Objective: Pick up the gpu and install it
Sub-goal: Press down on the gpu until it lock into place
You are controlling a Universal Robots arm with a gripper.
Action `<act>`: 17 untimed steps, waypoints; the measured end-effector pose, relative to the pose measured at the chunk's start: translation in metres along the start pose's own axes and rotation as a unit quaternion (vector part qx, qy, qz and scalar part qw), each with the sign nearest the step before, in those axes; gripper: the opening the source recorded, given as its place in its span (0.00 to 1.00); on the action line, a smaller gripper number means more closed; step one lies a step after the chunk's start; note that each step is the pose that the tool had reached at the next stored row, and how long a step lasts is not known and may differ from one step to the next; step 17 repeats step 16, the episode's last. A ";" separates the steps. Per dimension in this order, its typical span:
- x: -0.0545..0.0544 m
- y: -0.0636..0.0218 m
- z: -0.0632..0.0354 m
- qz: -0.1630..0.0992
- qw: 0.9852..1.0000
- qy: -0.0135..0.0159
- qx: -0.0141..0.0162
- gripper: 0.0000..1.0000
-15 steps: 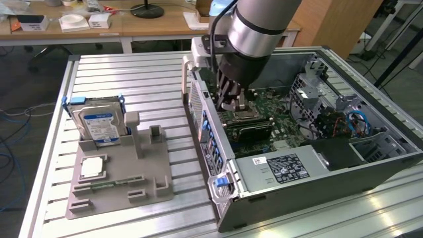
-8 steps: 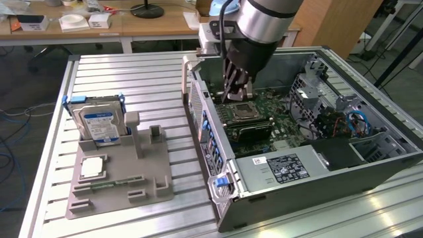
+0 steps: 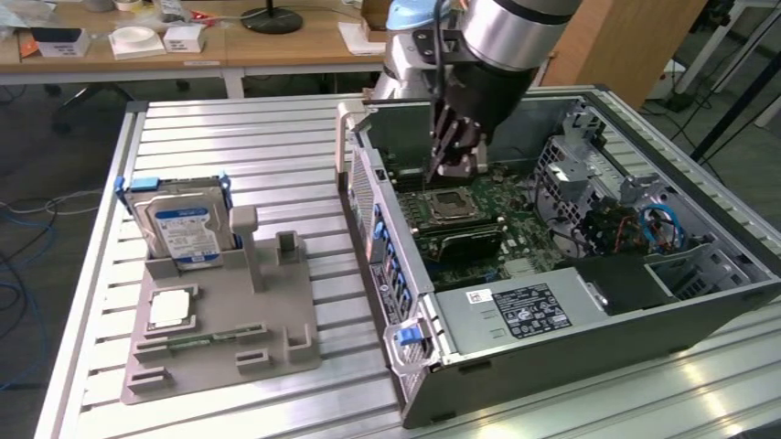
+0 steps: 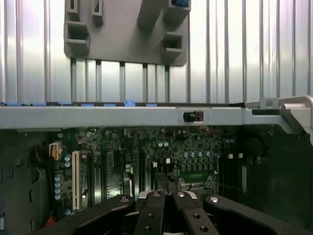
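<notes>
My gripper (image 3: 454, 169) hangs inside the open computer case (image 3: 586, 311), just above the CPU socket (image 3: 447, 207) of the motherboard (image 3: 518, 215). Its fingers are shut and I see nothing between them. A narrow black slab, which I take for the gpu (image 3: 460, 245), sits on the board beside the socket, on the side toward the exterior view's bottom. The gripper is apart from it. In the wrist view the shut gripper (image 4: 166, 197) hovers over the motherboard (image 4: 195, 152) and its long dark slots (image 4: 98, 176); there I cannot tell the card from the slots.
A grey parts holder (image 3: 226, 352) lies on the slatted table (image 3: 244, 137) at the exterior view's left. It carries a silver hard drive (image 3: 181, 229) and a small square CPU chip (image 3: 168, 311). The case's side wall (image 4: 98, 117) stands between holder (image 4: 127, 34) and motherboard.
</notes>
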State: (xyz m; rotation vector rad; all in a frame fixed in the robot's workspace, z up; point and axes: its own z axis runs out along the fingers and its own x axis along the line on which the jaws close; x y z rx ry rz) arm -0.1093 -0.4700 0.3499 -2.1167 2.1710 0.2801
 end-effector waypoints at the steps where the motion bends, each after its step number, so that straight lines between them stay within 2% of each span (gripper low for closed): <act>1: 0.000 -0.0044 -0.0001 0.000 1.000 0.000 0.000 0.11; 8: -0.001 -0.0363 -0.0012 0.000 1.000 0.000 0.000 0.11; 17: -0.001 -0.0379 -0.0013 0.000 1.000 0.000 0.000 0.11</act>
